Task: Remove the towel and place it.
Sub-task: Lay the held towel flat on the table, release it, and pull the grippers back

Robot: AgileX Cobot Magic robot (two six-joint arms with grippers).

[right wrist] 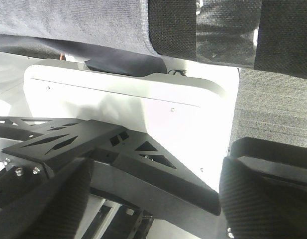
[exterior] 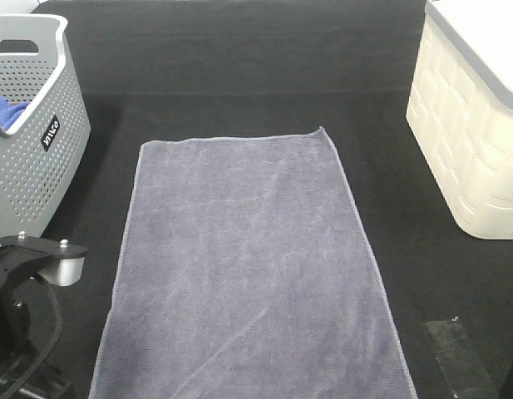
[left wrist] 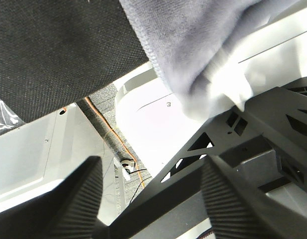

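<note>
**Towel Flat on Table; Both Pincers Open and Empty**

The towel [exterior: 252,266] is found spread flat, lengthwise, on the middle of the black table [exterior: 239,66]. Its far hem is seen lying square across the surface. Its near end runs out of the high view at the bottom. In both wrist views, that near end is seen draped over the table's front edge. Faint creases are noted across the cloth, but no folds.

The left gripper [left wrist: 151,167] is observed above the table edge. Its two ribbed fingers [left wrist: 88,199] are held wide apart, and nothing is gripped between them. No contact with the towel is seen. The right gripper [right wrist: 158,164] is likewise recorded with its fingers spread and nothing held.

A grey perforated basket [exterior: 40,141] is placed at the left of the table, beside the towel's far corner but apart from it. A blue cloth [exterior: 7,108] is contained in it. A cream crate [exterior: 472,141] stands at the right, well apart from the towel. A clear strip of tape [exterior: 456,349] is noted near the table's front right edge.
</note>
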